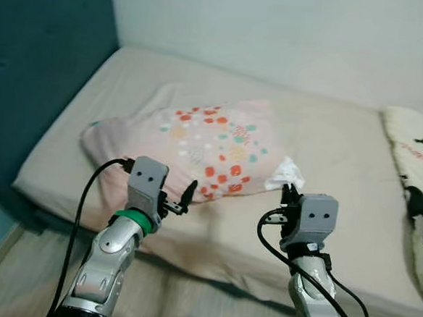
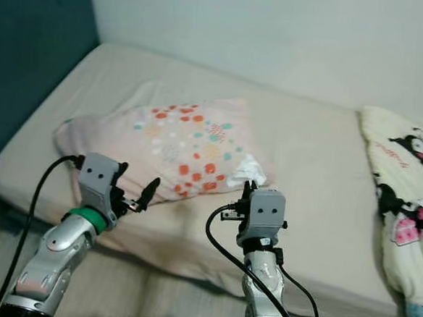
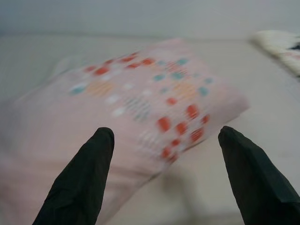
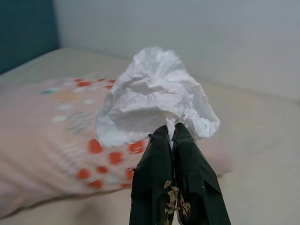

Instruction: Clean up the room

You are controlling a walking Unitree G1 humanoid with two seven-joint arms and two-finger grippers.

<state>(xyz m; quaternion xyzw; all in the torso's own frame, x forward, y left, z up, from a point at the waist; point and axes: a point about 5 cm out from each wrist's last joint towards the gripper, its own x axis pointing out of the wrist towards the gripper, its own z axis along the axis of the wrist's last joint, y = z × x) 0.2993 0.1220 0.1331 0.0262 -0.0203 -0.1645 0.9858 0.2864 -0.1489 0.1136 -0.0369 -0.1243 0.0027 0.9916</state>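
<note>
Beige sheeting covers a bed (image 1: pixel 327 159) pushed into the corner between a pale wall and a teal one, and both arms reach over its near edge. At the right gripper (image 4: pixel 174 136) the two black fingers are pressed flat together, pinching the lower edge of a crumpled white tissue (image 4: pixel 154 96), which stands up above the tips clear of the bedding. That looks like litter lifted off the bed so it can be carried to a bin; no bin is in sight, so where it goes is an open question. The left gripper (image 3: pixel 164 140) has its fingers spread wide with nothing between them, pointed at the near edge of a pink pillow (image 1: pixel 198 147) dotted red, orange and teal, which lies skewed across the mattress; the spread suggests it is ready to take the pillow's corner, or merely waiting. Well apart, at the bed's right side, lies a cream blanket (image 1: pixel 417 180) printed with black-and-pink cartoon figures; a short line of pink script on it is too small to read, and no other writing or brand is legible
</note>
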